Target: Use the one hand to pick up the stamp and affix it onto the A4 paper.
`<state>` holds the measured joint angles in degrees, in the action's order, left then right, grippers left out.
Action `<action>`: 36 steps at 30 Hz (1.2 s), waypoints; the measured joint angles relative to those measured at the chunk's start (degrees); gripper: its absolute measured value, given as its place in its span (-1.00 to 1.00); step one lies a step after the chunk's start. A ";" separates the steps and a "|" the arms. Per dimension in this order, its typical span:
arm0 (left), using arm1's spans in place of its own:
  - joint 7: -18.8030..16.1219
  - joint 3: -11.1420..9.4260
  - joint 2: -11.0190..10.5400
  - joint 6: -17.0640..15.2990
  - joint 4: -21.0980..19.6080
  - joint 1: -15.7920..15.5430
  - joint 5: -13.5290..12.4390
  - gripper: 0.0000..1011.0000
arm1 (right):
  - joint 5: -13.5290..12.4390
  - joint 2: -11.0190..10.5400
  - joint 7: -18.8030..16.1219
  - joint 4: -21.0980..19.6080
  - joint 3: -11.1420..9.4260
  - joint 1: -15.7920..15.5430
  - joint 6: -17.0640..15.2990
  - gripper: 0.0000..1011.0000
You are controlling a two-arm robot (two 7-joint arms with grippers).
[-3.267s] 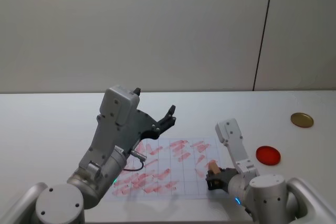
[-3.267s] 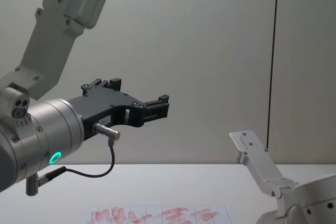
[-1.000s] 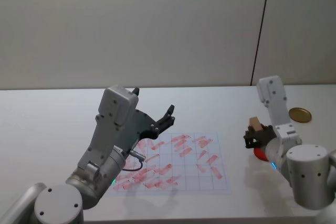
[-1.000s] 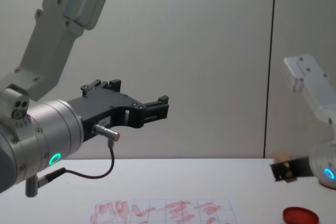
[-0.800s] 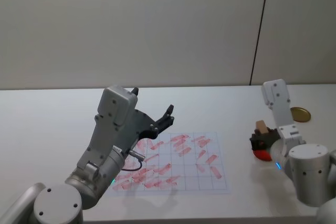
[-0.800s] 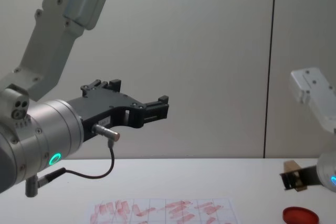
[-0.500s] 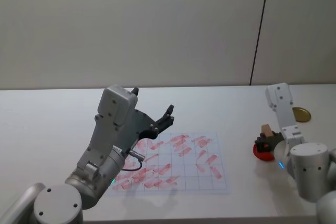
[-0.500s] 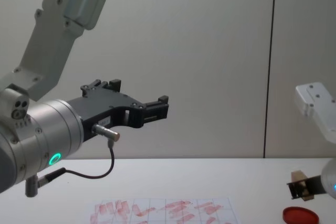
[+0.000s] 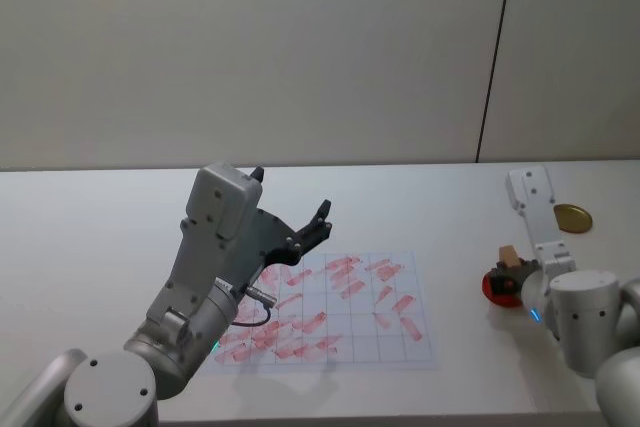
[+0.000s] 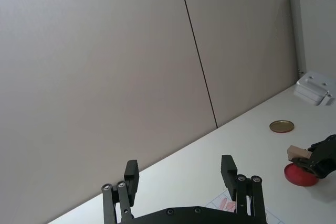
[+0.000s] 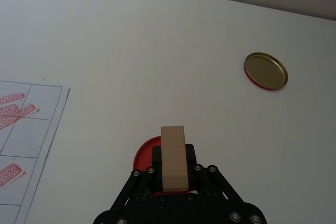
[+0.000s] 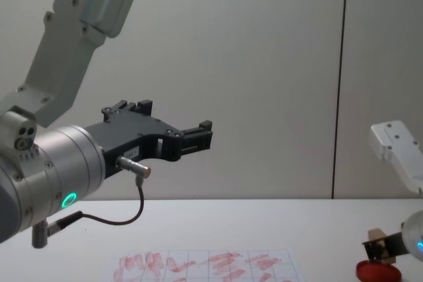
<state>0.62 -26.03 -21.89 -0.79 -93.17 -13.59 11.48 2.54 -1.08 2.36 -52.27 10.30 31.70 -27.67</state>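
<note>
Stamp (image 11: 174, 157), a small tan wooden block, sits clamped between the two black fingers of the right hand (image 11: 173, 169), and we see it directly over the red ink pad (image 11: 144, 150). In the chest view the stamp (image 12: 378, 236) is just above the pad (image 12: 377, 271), with its lower end at the red surface; whether they touch, we cannot tell. The right arm is bent, with its white link rising behind the hand, and the hand (image 9: 510, 272) points toward the robot's left, low over the white surface (image 9: 100, 237).

The A4 paper (image 9: 400, 347) lies flat to the left of the pad, apart from it, and many of its grid cells carry red marks. The gold round lid (image 9: 573, 217) lies farther away on the right side, well apart from the pad, and it is open side up with nothing in it.

The left hand (image 12: 192, 138) is raised in the air above the left part of the paper, its arm bent upward at the elbow. Its black fingers (image 10: 229, 167) stand wide apart and hold nothing.
</note>
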 joint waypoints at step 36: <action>0.00 0.00 0.00 0.00 0.00 0.00 0.00 0.96 | -0.02 -0.91 -1.01 -8.70 -1.04 -3.82 4.49 0.98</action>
<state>0.62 -26.02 -21.89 -0.80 -93.18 -13.59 11.48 2.52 -2.00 1.35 -60.97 9.27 27.88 -23.17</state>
